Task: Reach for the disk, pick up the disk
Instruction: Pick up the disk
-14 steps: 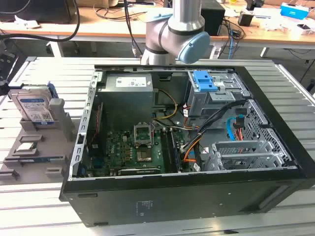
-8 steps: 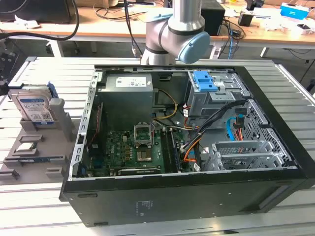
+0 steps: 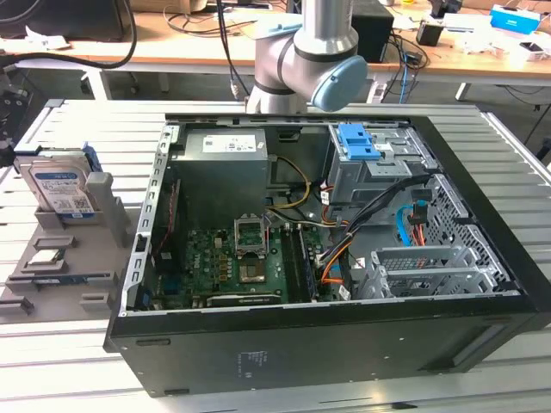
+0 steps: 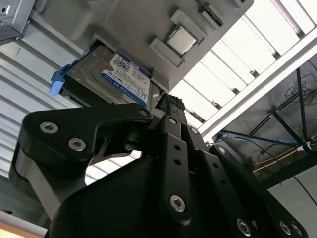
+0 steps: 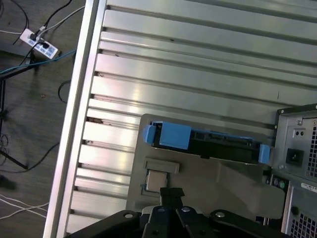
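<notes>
Slatted metal table point(image 3: 52, 361), open computer case point(image 3: 327, 224) on it. Disk point(image 3: 60, 185) stands on edge in grey holder point(image 3: 103, 198), at the exterior view's left of the case. Gripper point(image 4: 171, 101) hangs above the holder, fingertips pressed together, empty, apart from the disk.
</notes>
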### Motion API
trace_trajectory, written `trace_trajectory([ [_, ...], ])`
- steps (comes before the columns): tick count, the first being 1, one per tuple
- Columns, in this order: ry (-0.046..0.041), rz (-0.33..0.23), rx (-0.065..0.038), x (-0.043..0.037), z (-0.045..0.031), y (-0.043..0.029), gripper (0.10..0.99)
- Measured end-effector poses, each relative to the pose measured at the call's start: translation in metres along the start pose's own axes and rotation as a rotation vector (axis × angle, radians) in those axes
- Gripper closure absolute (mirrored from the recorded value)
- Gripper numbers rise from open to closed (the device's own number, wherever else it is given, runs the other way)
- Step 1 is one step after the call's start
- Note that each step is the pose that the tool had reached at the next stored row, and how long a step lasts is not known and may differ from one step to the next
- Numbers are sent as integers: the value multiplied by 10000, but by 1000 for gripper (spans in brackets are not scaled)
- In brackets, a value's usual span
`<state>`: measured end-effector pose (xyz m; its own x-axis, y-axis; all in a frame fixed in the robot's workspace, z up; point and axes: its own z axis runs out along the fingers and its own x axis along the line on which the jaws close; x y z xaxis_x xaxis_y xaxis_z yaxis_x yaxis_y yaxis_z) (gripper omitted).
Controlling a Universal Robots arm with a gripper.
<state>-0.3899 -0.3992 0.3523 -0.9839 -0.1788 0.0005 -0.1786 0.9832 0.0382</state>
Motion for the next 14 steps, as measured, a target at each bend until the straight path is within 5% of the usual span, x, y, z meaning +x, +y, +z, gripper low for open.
trace_trajectory([
  [14,49,-1316,0,0,0,0,980],
])
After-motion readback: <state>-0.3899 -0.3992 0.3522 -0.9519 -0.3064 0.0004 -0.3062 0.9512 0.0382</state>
